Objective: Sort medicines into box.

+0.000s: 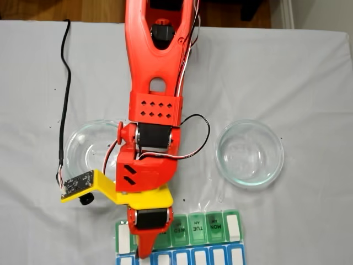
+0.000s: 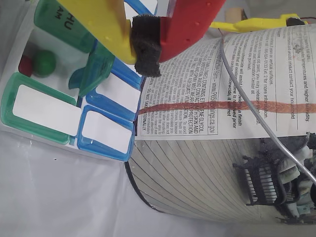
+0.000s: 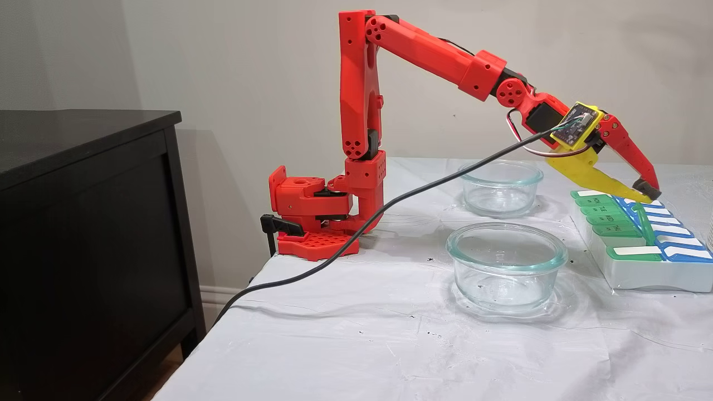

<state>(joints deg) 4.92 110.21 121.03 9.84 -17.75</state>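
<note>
The box (image 1: 198,229) lies at the near table edge in a fixed view, a green row marked WED, TUE, MON with a blue row alongside. In the wrist view one green compartment of the box (image 2: 42,106) has its lid (image 2: 91,71) standing up. Inside it lie two medicines, a green ball (image 2: 44,63) and a dark red ball (image 2: 24,64). My gripper (image 2: 145,48) has a yellow finger and a red finger, and its black foam pads are pressed together with nothing seen between them. It hovers just above the box (image 3: 640,275), with the gripper (image 3: 646,193) over the blue row and the gripper (image 1: 142,253) near the left end.
Two round clear glass dishes (image 1: 251,153) (image 1: 74,146) stand behind the box, one on each side of the arm. A black cable (image 1: 65,83) runs along the left. A printed cylinder container (image 2: 222,138) stands close beside the box. A black cabinet (image 3: 83,223) stands off the table.
</note>
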